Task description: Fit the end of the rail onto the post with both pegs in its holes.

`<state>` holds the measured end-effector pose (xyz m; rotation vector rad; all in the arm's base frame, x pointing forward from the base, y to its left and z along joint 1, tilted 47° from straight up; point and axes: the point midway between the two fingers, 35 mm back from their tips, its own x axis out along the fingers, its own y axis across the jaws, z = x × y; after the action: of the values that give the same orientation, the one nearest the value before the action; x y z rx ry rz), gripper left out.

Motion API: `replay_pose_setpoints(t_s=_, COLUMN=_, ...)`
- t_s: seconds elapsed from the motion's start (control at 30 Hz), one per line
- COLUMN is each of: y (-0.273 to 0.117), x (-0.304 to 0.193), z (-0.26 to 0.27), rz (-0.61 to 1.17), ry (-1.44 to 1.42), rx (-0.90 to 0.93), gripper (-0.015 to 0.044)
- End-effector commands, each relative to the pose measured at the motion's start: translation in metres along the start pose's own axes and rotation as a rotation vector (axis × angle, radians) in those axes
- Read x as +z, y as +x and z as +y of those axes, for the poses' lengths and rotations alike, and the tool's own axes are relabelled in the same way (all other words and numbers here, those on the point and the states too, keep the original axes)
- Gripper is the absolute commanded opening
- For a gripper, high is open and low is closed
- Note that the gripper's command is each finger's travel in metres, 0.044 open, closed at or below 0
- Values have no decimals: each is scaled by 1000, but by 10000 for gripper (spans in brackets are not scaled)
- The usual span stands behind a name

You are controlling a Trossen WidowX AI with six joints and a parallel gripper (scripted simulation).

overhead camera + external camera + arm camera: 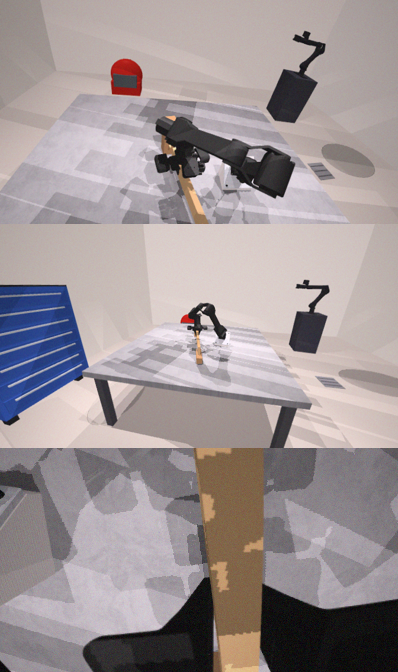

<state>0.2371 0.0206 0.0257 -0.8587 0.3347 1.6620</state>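
The wooden rail point(189, 189) point(198, 342) point(232, 538) runs from the gripper to the small footboard block point(199, 360), where its far end meets the block. My gripper point(179, 169) point(197, 332) point(222, 581) is shut on the rail near its post end, with a dark finger on each side. The wooden post point(164, 143) stands just beyond the gripper, partly hidden by the arm. Something pale, seemingly a peg, shows between the post and the gripper. The rail's holes and the contact at the post are hidden, so I cannot tell whether the pegs are in.
The arm's white base plate point(236, 185) point(222, 343) is on the table point(98, 189) point(148, 372) to the right of the rail. A red rounded object point(127, 77) is beyond the table's back edge. A blue cabinet point(35, 342) and another arm on a dark pedestal point(291, 98) point(308, 332) stand apart.
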Motion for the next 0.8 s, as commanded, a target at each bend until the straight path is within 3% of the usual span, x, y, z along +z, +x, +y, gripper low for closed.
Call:
replay_pose_setpoints(t_s=0.0, y=-1, x=0, z=-2, rz=4, ry=-3, rx=-7, gripper=0)
replay_pose_setpoints(t_s=0.77, y=0, x=3, z=-2, rz=3, ry=-2, rx=-7, gripper=0)
